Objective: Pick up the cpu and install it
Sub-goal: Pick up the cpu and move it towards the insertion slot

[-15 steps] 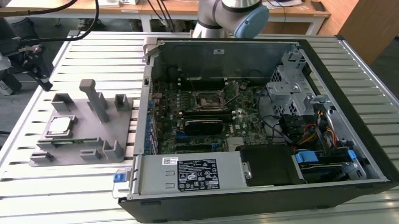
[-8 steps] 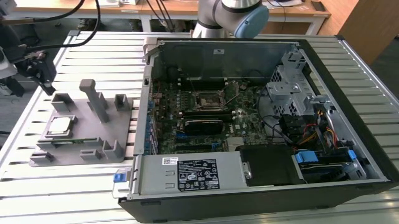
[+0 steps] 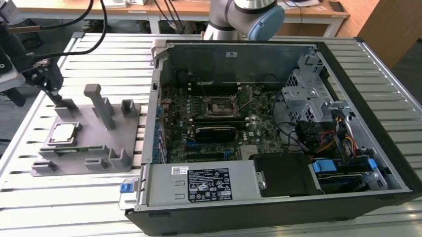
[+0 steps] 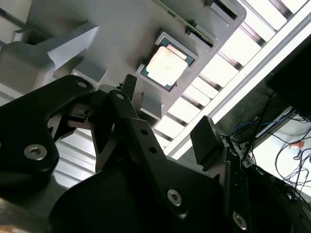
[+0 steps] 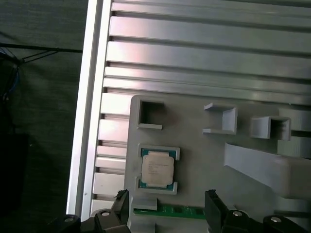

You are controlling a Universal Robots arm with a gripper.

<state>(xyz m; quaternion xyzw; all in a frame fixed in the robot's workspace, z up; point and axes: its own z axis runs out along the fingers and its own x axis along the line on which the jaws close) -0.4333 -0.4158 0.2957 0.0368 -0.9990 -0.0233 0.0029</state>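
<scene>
The end effector [image 3: 61,98] is hanging just above the grey holder [image 3: 92,139], near the pocket holding the cpu [image 3: 64,133]. Its upper body is running off the exterior view's left edge. The arm [image 3: 245,15] is being cut off above its base, well behind the holder.

In both wrist views the end effector [image 5: 167,206] is showing its two black fingers [image 5: 214,206] spread wide with nothing between them. Part of each finger is running out of frame.

The cpu [image 5: 157,169] is lying flat in a square pocket of the holder, silvery top up, apart from both fingers. A green circuit strip [image 5: 181,210] is sitting in the holder just beside the cpu, with its ends being held in slotted blocks.

The holder is resting on a desk [image 3: 86,59] of slatted aluminium profiles. To the holder's side, on the exterior view's right, an open computer case [image 3: 369,163] is lying with its motherboard exposed. Its black socket frame [image 3: 221,104] is well apart from the holder. Cables and a drive cage are hiding part of the board.

Beyond the desk, wooden tables, hanging black cables and a dark floor are showing.
</scene>
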